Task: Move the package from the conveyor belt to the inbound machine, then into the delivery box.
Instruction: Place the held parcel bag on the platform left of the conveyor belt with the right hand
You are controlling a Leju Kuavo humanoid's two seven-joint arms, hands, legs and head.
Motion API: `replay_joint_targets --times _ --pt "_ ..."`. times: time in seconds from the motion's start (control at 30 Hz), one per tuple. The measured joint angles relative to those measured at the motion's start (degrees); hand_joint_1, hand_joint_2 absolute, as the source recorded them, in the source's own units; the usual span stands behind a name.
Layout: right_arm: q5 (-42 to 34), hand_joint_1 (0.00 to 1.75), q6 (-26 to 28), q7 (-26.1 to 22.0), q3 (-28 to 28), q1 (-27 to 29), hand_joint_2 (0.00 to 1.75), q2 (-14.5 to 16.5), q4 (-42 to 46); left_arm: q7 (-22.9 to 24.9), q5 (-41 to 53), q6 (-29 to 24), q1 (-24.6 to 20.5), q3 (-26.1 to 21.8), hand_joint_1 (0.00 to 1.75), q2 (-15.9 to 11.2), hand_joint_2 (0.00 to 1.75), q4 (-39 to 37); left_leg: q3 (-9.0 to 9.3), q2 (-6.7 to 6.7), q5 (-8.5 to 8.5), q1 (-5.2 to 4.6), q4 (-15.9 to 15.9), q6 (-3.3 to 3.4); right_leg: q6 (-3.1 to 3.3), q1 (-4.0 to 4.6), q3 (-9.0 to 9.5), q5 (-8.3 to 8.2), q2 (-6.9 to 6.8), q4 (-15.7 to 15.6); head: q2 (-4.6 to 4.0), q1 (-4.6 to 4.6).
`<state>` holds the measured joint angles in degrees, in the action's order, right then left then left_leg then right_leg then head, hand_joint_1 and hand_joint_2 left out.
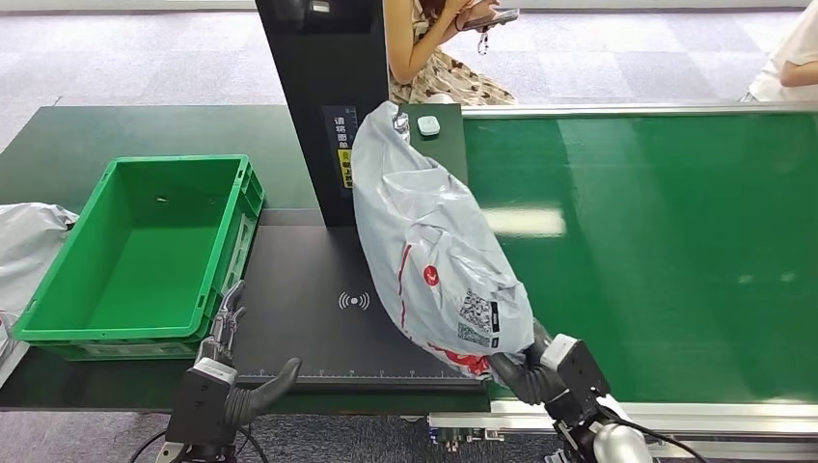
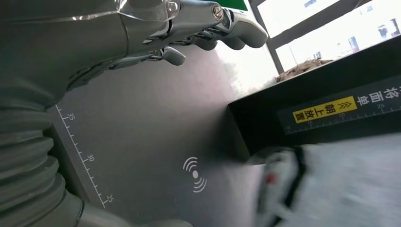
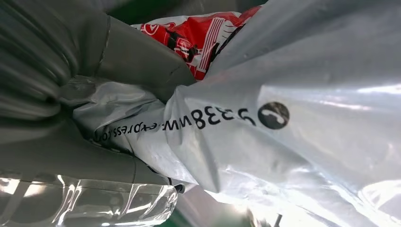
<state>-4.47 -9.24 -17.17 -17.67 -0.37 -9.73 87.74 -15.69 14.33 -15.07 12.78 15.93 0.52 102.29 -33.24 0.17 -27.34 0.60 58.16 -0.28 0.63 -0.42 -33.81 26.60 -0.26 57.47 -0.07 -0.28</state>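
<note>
A long grey plastic package (image 1: 429, 246) with red print and a QR label stands tilted, its near end gripped by my right hand (image 1: 545, 371) at the seam between the green conveyor belt (image 1: 656, 241) and the black inbound machine platform (image 1: 318, 318). Close up, the right hand (image 3: 94, 109) clutches the crumpled package (image 3: 283, 118). My left hand (image 1: 227, 371) hovers open at the platform's near-left corner, beside the green delivery box (image 1: 145, 251). From the left wrist, the hand (image 2: 156, 38) hangs above the platform's scan symbol (image 2: 195, 174), with the package (image 2: 340, 184) blurred alongside.
The machine's black upright post (image 1: 323, 96) rises behind the platform. A small white device (image 1: 428, 124) lies by the post. Another grey bag (image 1: 29, 246) lies left of the box. A person in a patterned dress (image 1: 444, 58) sits behind the belt, and another person's arm (image 1: 796, 58) is at the far right.
</note>
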Motion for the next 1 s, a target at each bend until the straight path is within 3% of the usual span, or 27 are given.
replay_joint_targets --times 0.2,0.33,0.47,0.5,1.0 --pt "-7.59 1.72 -4.68 5.66 -5.87 -3.75 1.75 -2.34 -8.42 0.16 -0.54 0.11 -0.72 1.19 0.0 -0.8 1.75 -0.02 0.02 0.02 0.0 -0.02 0.01 0.0 0.0 -0.02 -0.01 -0.01 0.02 -0.02 0.0 0.01" --pt "-8.08 1.61 -3.68 7.73 -8.56 -5.62 1.75 -3.72 -13.05 0.69 -0.72 0.51 -1.38 1.88 0.0 -1.07 1.75 -0.02 0.07 -0.05 0.0 -0.02 0.01 0.0 0.0 -0.02 0.04 -0.01 -0.05 -0.02 0.0 0.0" --pt "-7.92 0.06 -0.53 8.17 -9.64 -6.53 1.75 -4.33 -14.92 1.16 -0.8 0.45 -1.92 2.33 0.0 -1.28 1.75 -0.02 0.25 -0.01 -0.01 -0.01 0.0 0.01 0.0 -0.01 0.21 0.02 -0.02 -0.04 0.0 -0.01" --pt "-7.74 0.0 0.47 8.23 -9.75 -6.63 1.75 -4.52 -15.05 1.19 -0.8 0.34 -1.97 2.38 0.0 -1.34 1.75 -0.02 0.29 -0.01 -0.02 -0.01 0.0 0.01 0.0 -0.01 0.26 0.03 -0.03 -0.04 0.0 0.0" --pt "-6.19 0.0 8.78 9.01 -9.6 -5.22 1.75 -6.41 -15.78 1.53 -1.08 0.01 -2.17 2.62 0.0 -1.69 1.75 -0.16 0.35 0.04 -0.02 -0.02 0.01 0.02 0.01 -0.03 0.28 -0.03 0.06 -0.04 0.0 -0.01"
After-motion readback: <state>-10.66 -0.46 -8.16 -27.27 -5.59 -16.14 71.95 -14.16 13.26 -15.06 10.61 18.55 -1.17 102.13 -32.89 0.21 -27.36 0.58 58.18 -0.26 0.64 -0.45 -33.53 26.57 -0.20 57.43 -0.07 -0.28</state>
